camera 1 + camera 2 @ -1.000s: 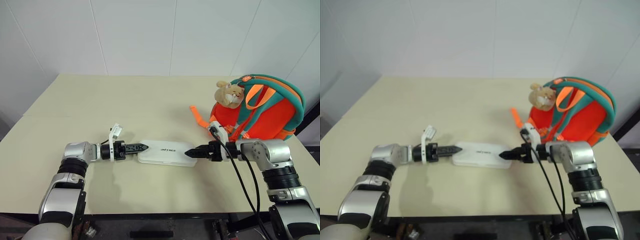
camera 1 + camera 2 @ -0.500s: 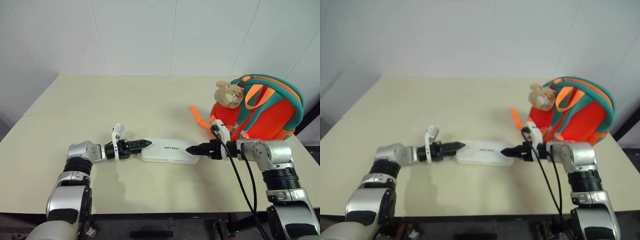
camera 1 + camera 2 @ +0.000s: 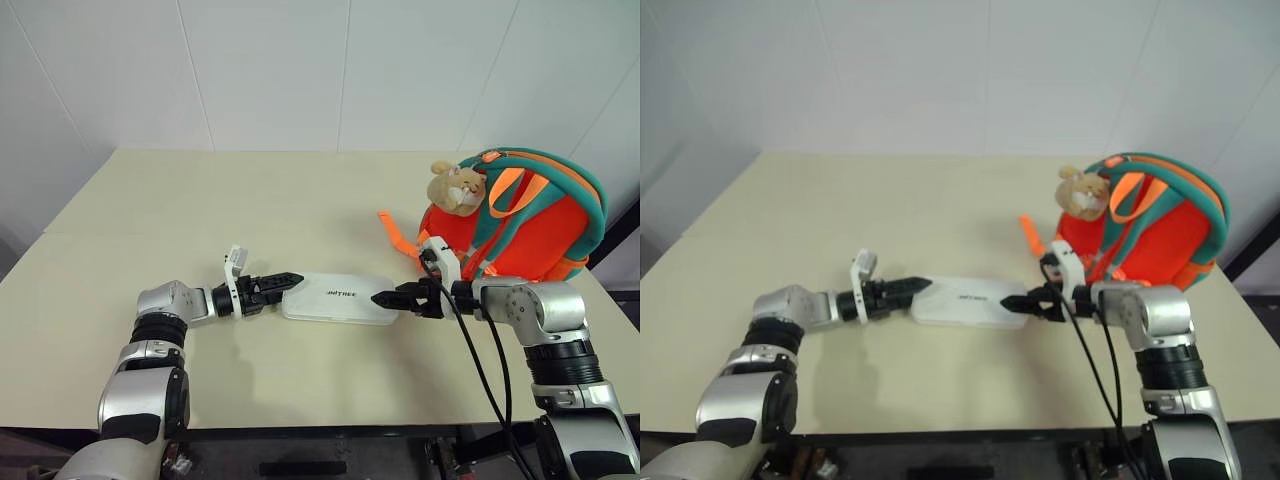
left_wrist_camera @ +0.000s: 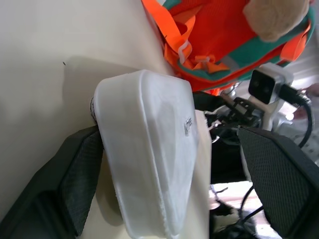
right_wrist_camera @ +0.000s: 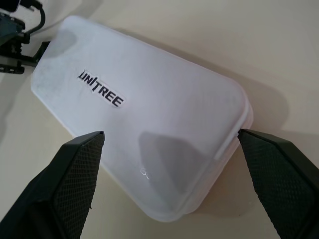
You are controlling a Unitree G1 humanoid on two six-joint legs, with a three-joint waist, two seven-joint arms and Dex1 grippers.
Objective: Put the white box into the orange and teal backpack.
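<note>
A flat, long white rectangular box (image 3: 339, 298) lies on the pale cream table (image 3: 250, 210) — the left gripper (image 3: 287, 281) at one short end, the right gripper (image 3: 385, 298) at the other, both with fingers spread. Near behind the right arm stands the rounded orange and teal backpack (image 3: 530, 225) with its tan plush toy (image 3: 454, 187).

Cream table (image 3: 250, 200), white panelled wall (image 3: 270, 70)

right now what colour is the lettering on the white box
Black lettering on the white box, clearest in the right wrist view.
</note>
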